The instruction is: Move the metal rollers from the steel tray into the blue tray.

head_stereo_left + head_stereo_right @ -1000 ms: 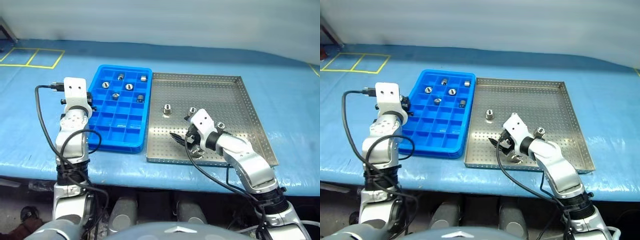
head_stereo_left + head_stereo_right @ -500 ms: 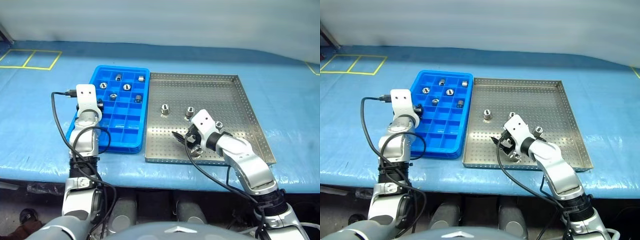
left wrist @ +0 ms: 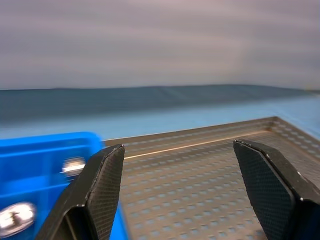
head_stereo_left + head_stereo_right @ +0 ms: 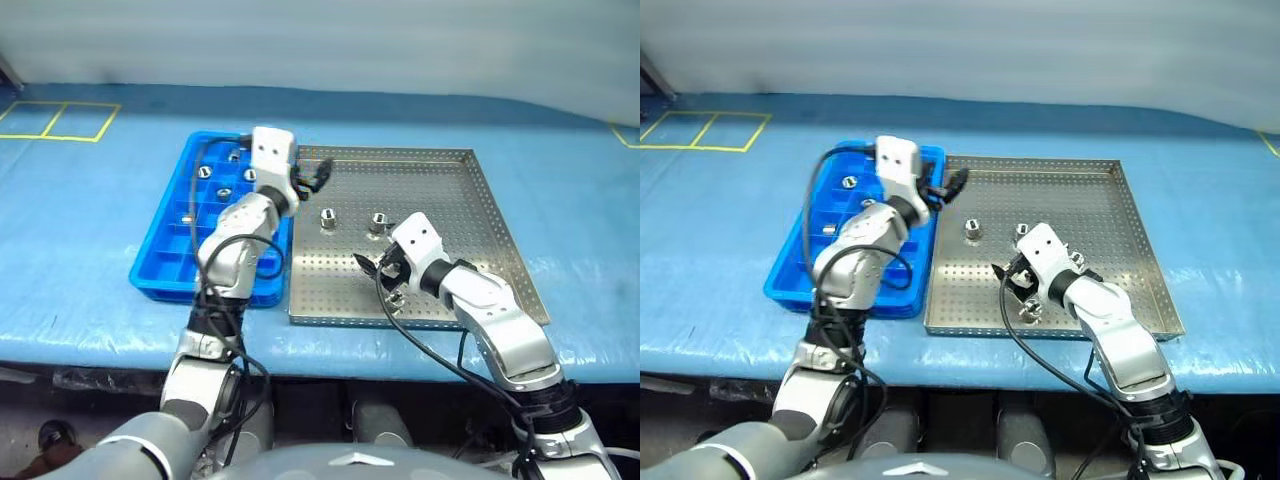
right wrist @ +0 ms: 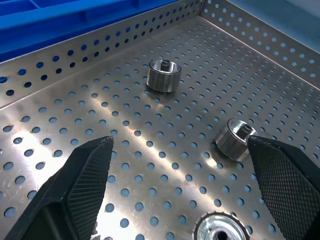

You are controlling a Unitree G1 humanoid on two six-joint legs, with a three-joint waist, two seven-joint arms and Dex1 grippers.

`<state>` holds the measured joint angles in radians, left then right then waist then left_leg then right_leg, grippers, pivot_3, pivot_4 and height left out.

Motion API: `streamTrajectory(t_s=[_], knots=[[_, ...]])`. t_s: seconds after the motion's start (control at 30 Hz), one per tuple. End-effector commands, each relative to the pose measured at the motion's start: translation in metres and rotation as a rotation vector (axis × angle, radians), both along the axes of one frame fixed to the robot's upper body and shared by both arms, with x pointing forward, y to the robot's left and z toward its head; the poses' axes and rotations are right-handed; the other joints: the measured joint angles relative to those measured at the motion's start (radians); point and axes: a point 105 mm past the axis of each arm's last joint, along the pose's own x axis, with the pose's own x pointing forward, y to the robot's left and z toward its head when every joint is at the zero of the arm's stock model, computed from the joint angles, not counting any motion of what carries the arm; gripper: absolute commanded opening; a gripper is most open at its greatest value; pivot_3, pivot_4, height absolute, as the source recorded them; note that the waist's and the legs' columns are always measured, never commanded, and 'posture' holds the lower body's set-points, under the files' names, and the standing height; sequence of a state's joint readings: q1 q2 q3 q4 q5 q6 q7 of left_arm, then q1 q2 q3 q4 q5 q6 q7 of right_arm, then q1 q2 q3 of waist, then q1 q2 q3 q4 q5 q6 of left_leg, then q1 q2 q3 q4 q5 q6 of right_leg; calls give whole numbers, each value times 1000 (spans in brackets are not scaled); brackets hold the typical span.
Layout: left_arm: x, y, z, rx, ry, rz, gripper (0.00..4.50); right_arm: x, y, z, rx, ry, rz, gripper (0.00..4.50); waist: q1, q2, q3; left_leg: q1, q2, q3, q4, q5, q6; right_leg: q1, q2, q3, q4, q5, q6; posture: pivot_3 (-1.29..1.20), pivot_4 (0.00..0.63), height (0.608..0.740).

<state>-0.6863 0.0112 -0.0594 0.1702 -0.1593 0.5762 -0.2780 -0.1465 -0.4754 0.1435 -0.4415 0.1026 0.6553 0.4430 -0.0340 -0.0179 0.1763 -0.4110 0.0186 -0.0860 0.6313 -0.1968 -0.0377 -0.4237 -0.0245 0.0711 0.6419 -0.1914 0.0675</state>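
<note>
Farthest to my left lies the blue tray [image 4: 160, 262], its grid of small square compartments running away from me on the blue-covered table [image 4: 70, 230]. Several metal rollers [image 4: 204, 172] sit in its far compartments, one to a cell as far as I can see; my own forearm hides part of the grid. My left claw [image 4: 318, 176] reaches across that tray and hangs over the seam where its right wall meets the steel tray [image 4: 470, 200], at the steel tray's far left corner. Its two black fingers [image 3: 100, 190] stand well apart with nothing between them, and past them I look along the perforated floor to the far rim. A black cable [image 4: 215, 255] loops along that arm.

On the steel tray, two rollers stand upright near the middle: one [image 4: 327, 218] to the left, the other [image 4: 378, 221] just to its right, apart from each other. In the right wrist view the first [image 5: 163, 75] sits farther out and the second [image 5: 233, 138] lies close by my right-hand finger, with a third [image 5: 221, 231] right below the claw near the front rim.

My right claw [image 4: 372, 266] hovers low over the tray's front half, pointing left and slightly down, its fingers [image 5: 82, 180] spread wide and gripping nothing.
</note>
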Motion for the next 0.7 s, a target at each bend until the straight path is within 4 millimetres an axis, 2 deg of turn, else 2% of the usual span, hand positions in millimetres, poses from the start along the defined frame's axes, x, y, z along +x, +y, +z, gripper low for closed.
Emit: streamTrajectory(t_s=[0.03, 0.23, 0.37, 0.53, 0.63, 0.7], knots=[[8, -5, -25, 145, 73, -18, 3783, -5, -3, 13, 4, -60, -21, 4500, -17, 0, 0, 0, 0, 0, 0, 0, 0, 0, 0, 0, 0, 0, 0, -60, 150, 740], [18, -7, -41, 290, 107, 24, 3783, -9, -11, 14, 6, -71, -72, 4500, -43, 0, 0, -1, 0, 0, 0, 0, 0, -2, 0, 1, 1, 1, 2, -92, 150, 740], [18, -6, -57, 368, 167, 34, 3783, -7, -12, 17, 17, -88, -90, 4500, -48, 0, 0, -1, 0, 0, 0, 0, 0, -2, 0, 1, 0, 1, 2, -92, 150, 740], [15, -1, -67, 393, 220, 49, 3783, -3, -12, 17, 23, -92, -102, 4500, -50, 0, 0, -1, 0, 0, -1, 0, 0, -2, 0, 1, 1, 1, 2, -68, 150, 740], [14, 4, -68, 395, 229, 64, 3203, -1, -10, 18, 25, -95, -100, 4500, -48, 0, 0, -1, 0, 0, -1, 0, 0, -2, 0, 1, 1, 1, 2, -57, 150, 740], [14, 5, -67, 383, 230, 69, 2540, 1, -9, 19, 28, -97, -97, 4500, -47, 0, 0, -1, 0, 0, -1, 0, 0, -2, 0, 1, 1, 1, 2, -51, 150, 740]])
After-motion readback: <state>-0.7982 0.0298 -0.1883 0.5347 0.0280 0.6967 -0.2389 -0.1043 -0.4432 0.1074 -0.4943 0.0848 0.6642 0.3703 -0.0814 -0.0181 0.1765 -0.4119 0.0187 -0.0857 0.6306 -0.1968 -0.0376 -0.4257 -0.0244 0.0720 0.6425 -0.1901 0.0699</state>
